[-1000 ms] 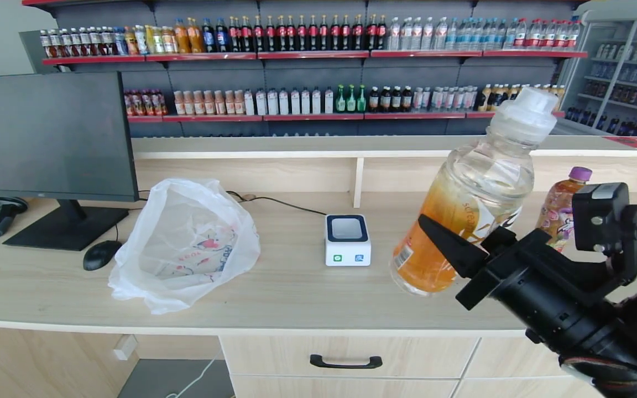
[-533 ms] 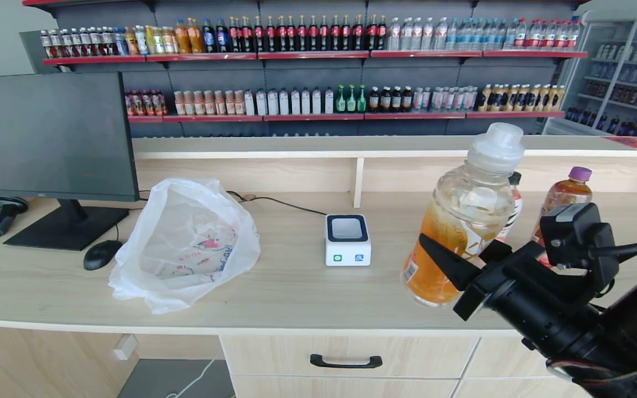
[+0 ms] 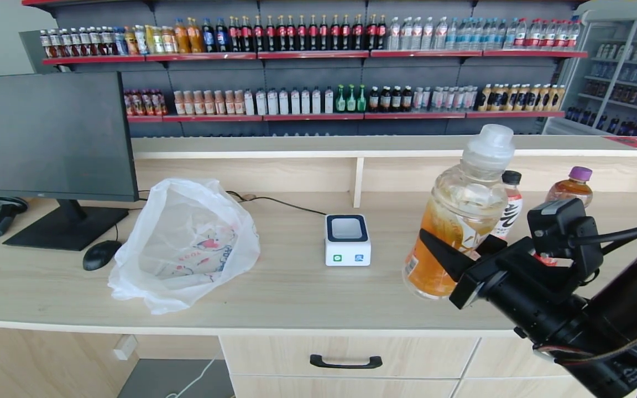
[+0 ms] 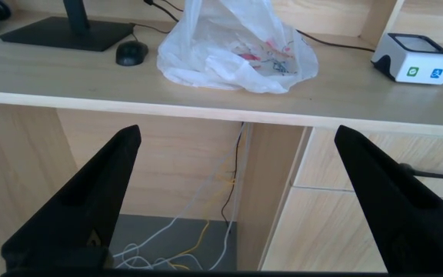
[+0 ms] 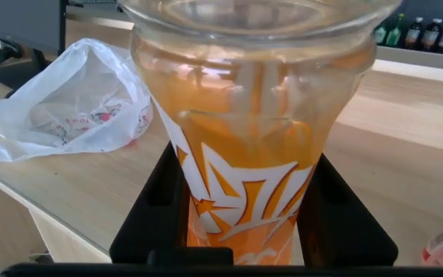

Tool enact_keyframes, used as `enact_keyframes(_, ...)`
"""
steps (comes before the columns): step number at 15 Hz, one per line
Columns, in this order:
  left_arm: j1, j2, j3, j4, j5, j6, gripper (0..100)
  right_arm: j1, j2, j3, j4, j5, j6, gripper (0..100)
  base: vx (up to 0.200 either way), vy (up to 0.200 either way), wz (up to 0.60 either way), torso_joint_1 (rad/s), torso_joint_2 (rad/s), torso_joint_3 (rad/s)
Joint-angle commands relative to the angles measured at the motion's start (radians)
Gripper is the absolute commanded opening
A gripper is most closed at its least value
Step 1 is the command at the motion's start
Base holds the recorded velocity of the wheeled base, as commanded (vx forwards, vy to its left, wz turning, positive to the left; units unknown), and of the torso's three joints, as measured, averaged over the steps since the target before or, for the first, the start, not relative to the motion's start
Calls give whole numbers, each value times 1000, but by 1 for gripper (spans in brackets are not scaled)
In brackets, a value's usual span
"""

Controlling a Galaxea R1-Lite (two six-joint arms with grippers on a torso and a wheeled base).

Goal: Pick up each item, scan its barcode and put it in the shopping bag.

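Observation:
My right gripper (image 3: 465, 251) is shut on a clear bottle of orange drink (image 3: 458, 221) with a white cap, held nearly upright above the counter, to the right of the white barcode scanner (image 3: 347, 240). In the right wrist view the bottle (image 5: 248, 146) sits between the two black fingers (image 5: 156, 208). The white plastic shopping bag (image 3: 186, 243) lies open on the counter left of the scanner. My left gripper (image 4: 237, 200) hangs open below the counter's front edge, with the bag (image 4: 233, 46) and the scanner (image 4: 412, 58) above it.
Two more bottles stand behind the held one: a white-labelled one with a black cap (image 3: 509, 202) and an amber one with a purple cap (image 3: 572, 190). A monitor (image 3: 47, 138), a mouse (image 3: 100, 254) and a handheld scanner (image 3: 0, 215) sit at the left. Drink shelves fill the back.
The right arm has lowered the bottle and turned it from a tilt to nearly upright, uncovering the black-capped bottle behind. Bag and scanner stay put.

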Motion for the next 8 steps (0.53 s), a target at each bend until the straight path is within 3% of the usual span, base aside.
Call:
enact_keyframes(1,0,0,0,0,0,1,100,1,3,-6,-1,0,0,0,0,0,0,0,0,0)
enact_keyframes(6,0,0,0,0,0,1,100,1,18,-28,-1,0,10,0,0,0,0,0,0,0)
enact_keyframes(8,0,0,0,0,0,1,100,2,25,-29,-1,0,10,0,200,0,0,2,2,2)
